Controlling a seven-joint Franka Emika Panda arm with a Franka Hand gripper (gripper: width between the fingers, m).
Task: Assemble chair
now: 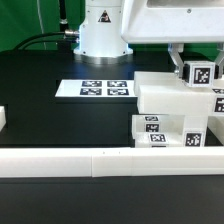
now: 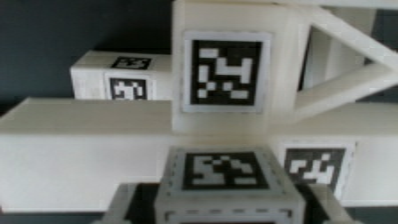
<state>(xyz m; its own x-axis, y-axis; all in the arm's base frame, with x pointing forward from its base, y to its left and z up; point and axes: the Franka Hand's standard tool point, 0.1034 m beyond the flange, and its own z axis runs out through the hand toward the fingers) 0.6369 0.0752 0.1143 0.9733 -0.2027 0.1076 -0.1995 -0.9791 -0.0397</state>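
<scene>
**Gripper with a short post over the chair parts, bench's right side**

The gripper [image 1: 198, 64] is closed on a short square post [image 1: 200, 73], whose tag faces the exterior camera. It hangs over the cluster of chair parts [image 1: 170, 108] near the bench edge on the exterior view's right.

In the wrist view the held post [image 2: 222, 170] sits between the dark fingers [image 2: 128, 205]. Directly beyond it stands an upright tagged post [image 2: 226, 72], joined to the X-braced frame [image 2: 342, 62]. A broad white slab [image 2: 80, 135] crosses below them, and a small tagged block [image 2: 111, 76] lies farther off. Whether the held post touches the slab cannot be told.

The long white rail [image 1: 100, 158] runs along the bench edge nearest the exterior camera, between that edge and the chair parts. The marker board [image 1: 100, 88] lies flat mid-bench, in front of the robot base [image 1: 100, 30]. A small white piece [image 1: 3, 120] shows at the edge on the exterior view's left, well apart from the cluster.
</scene>
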